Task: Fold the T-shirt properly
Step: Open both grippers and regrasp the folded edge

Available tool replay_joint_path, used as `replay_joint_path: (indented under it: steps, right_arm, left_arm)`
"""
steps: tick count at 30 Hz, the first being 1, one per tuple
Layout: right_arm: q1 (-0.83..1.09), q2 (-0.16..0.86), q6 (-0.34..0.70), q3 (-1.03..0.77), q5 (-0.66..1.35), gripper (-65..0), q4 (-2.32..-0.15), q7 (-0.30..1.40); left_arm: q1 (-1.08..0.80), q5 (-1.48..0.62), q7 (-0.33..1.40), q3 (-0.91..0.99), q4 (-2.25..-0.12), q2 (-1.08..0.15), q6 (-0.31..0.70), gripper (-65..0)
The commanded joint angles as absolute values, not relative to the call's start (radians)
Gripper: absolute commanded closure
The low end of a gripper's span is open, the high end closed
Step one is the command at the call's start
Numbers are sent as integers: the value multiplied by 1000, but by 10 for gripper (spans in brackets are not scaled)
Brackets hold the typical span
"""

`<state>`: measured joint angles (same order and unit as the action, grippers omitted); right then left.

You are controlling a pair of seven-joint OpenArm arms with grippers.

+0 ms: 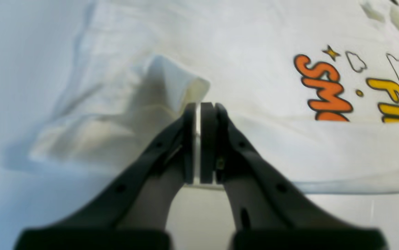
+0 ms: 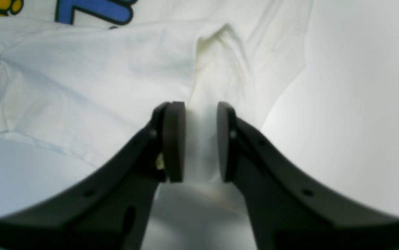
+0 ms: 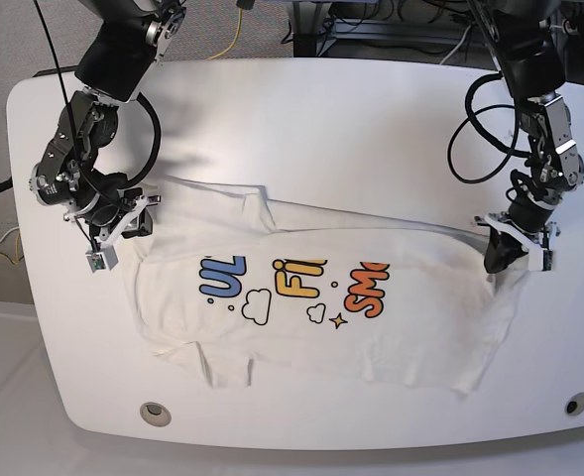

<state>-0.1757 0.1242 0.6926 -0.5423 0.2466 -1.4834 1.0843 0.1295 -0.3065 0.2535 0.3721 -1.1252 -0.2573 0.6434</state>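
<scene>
White laminate covers the bench, a broad rounded top with two round holes near its front corners; its whole far half lies bare, while only a narrow strip stays free along the near edge. Beyond the far edge, cables trail over grey floor.

Spread across the near half lies the T-shirt, large, white, soft and creased, print side up. Its top edge runs loosely between the two hands, and the rest sags toward the front of the bench in loose folds, with a wavy edge nearest the camera. Bare bench shows beyond both ends of the cloth.

Both arms are black and jointed, with looping cables, one at each end of the shirt.

The left hand, at the base view's right, has its dark, flat pads pressed together with a thin layer of white cloth pinched between them; a puckered fold rises just past the tips. The right hand, at the base view's left, holds nothing; its pads stand slightly apart over the cloth, the gap between them empty.

Cartoon lettering with black outlines crosses the chest: blue "UL", yellow "FI", orange "SM", the remainder hidden in the folds. Small outlined clouds and a yellow star sit beside the letters.
</scene>
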Motion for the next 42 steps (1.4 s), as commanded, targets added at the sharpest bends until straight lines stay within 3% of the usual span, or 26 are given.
replay_joint_path:
  steps: [1,24,42]
  right_arm:
    - [-197,134,698,-542,263,-160,-1498,1069]
    - [-206,134,698,-541,263,-160,-1500,1069]
    - [-199,120,698,-426,262,-160,-1500,1069]
  left_arm:
    - [165,-325,225,374,-1125,-269,651,-9]
    - [182,-323,140,367,-990,-288,648,-10]
    - [183,-325,145,412,-998,-335,644,-14]
